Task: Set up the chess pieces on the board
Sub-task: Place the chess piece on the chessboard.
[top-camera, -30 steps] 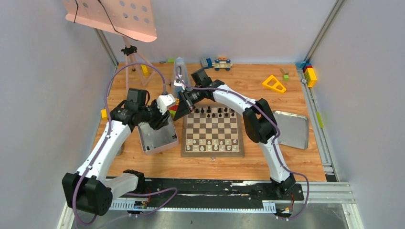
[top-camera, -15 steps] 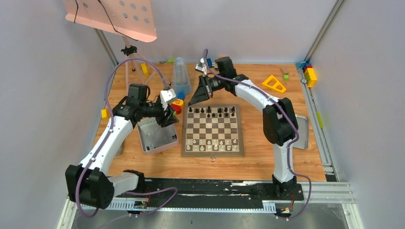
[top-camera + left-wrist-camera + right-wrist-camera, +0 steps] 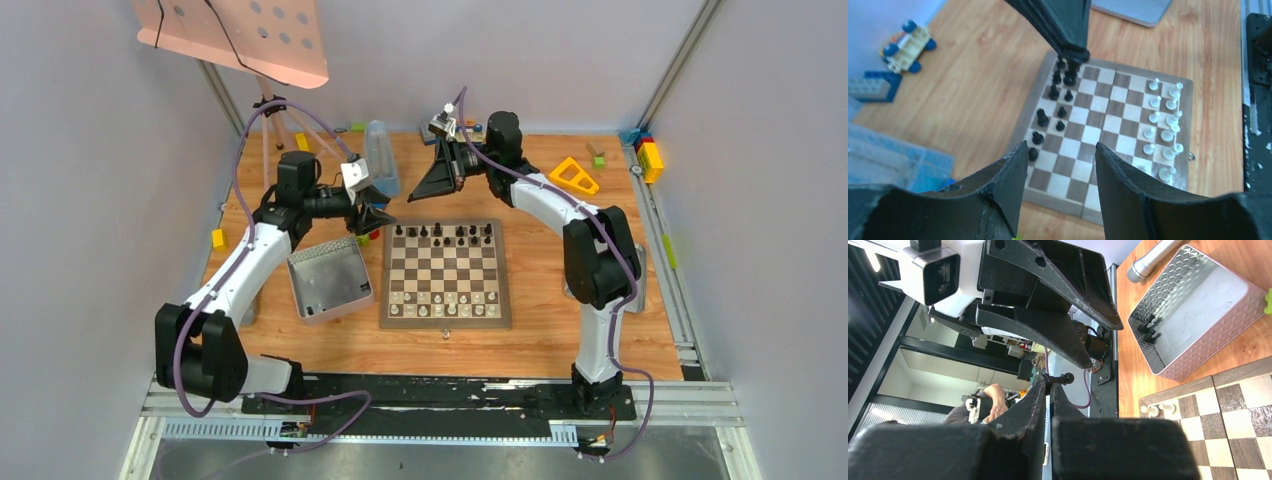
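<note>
board (image 3: 445, 268) of checkered wood, round-headed black pawn (image 3: 1066, 377) in right tool (image 3: 1049, 385)

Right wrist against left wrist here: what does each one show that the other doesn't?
Right wrist only: the metal box with two black pieces inside, and a clear look at the black pawn pinched in the right gripper. Left wrist only: the black rows on the board, the toy car, the tray's corner. Both: the board, white pieces and the open left gripper.
</note>
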You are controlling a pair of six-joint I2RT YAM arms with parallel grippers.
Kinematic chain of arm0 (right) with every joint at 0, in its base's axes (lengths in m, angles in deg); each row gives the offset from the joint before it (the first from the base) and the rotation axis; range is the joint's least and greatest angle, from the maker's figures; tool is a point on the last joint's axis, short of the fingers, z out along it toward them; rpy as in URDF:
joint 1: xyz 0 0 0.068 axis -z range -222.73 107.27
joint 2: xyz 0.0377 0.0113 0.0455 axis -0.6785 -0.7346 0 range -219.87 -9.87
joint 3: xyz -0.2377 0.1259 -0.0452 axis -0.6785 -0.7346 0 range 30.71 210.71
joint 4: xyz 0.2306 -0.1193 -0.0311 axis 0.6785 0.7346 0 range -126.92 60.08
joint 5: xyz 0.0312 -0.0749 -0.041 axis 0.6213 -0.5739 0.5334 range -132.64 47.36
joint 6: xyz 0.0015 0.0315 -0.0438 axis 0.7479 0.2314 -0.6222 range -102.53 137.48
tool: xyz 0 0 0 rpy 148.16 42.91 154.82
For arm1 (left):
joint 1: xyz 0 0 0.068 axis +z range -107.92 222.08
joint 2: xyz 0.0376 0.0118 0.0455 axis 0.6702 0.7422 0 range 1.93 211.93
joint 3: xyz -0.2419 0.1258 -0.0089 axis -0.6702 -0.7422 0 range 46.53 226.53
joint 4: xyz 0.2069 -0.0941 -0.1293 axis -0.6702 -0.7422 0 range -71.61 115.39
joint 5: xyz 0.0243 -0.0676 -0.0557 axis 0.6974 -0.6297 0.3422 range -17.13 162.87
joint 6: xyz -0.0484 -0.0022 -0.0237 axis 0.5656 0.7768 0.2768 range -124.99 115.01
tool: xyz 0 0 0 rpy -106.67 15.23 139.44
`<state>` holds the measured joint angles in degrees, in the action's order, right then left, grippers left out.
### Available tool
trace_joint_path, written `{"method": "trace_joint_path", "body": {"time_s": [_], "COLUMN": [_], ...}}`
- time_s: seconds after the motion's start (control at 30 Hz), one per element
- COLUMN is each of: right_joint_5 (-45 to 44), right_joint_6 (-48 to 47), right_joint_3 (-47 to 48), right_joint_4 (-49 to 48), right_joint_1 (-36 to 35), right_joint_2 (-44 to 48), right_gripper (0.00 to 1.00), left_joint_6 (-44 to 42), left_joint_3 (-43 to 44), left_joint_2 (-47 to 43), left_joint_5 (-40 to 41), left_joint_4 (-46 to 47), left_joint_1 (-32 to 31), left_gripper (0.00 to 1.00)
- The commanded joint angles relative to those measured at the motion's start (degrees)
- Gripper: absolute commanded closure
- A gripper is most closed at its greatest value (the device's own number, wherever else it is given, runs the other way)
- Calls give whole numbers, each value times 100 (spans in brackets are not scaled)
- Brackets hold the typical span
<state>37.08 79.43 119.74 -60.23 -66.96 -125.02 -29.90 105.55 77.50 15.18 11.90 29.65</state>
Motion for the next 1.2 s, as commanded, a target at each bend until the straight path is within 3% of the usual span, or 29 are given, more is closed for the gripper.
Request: {"method": "trace_joint_path", "body": {"time_s": [0.0,0.17,0.53,0.97,1.17], "right_joint_5": [122,100,93,61,57], "right_joint_6": [1018,1243,1275,1011,437], "right_joint_3": [-69,-85,-103,-145,-93], "right_joint_4": [-1305,-1575,-1650,-1403,-812], "right_joint_1": [48,67,101,108,116], "right_joint_2": [111,42,-7,3,43], "right_gripper": [100,100,100,100,100], "left_joint_6": [379,857,1065,854,307], "left_joint_3": [373,302,343,432,687], "left_joint_2": [279,480,565,481,468], "left_joint_5": [-259,-459,-553,-585,-552], "left_joint_4": [1275,2324,2640,2229,1307], "left_joint_1": [-234,-400,-519,-574,-616], "left_gripper": [42,49,62,81,95]}}
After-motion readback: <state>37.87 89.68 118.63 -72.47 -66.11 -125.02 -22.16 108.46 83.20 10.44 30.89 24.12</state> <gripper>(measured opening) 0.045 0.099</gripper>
